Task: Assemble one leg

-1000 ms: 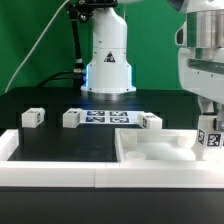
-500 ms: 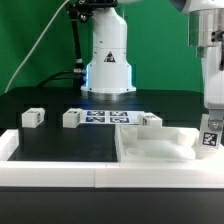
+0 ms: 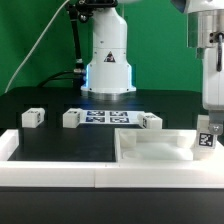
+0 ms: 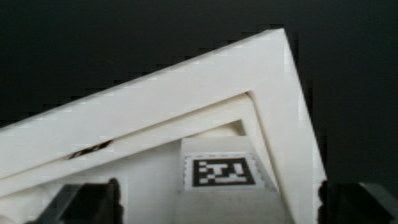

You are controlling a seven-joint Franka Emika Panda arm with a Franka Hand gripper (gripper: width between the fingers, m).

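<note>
1. Open around a tagged leg point(image 3: 204, 139), the gripper point(image 3: 206, 128) is at the exterior view's right, over the white slab's point(image 3: 150, 150) corner.
2. Three legs point(image 3: 72, 118) lie loose on the black table point(image 3: 50, 145).

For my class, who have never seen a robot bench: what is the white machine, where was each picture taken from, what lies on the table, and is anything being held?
The white machine is a robot arm; its base stands at the back of a black table. One picture comes from a camera off the arm, the other from a camera on its wrist, looking down.

On the table lie three small white legs, a flat board with printed tags, and a large white slab with round hollows.

At the exterior view's right the gripper comes down over the slab's corner, with a fourth tagged leg between its fingers. It isn't being held: the gripper is open.
</note>
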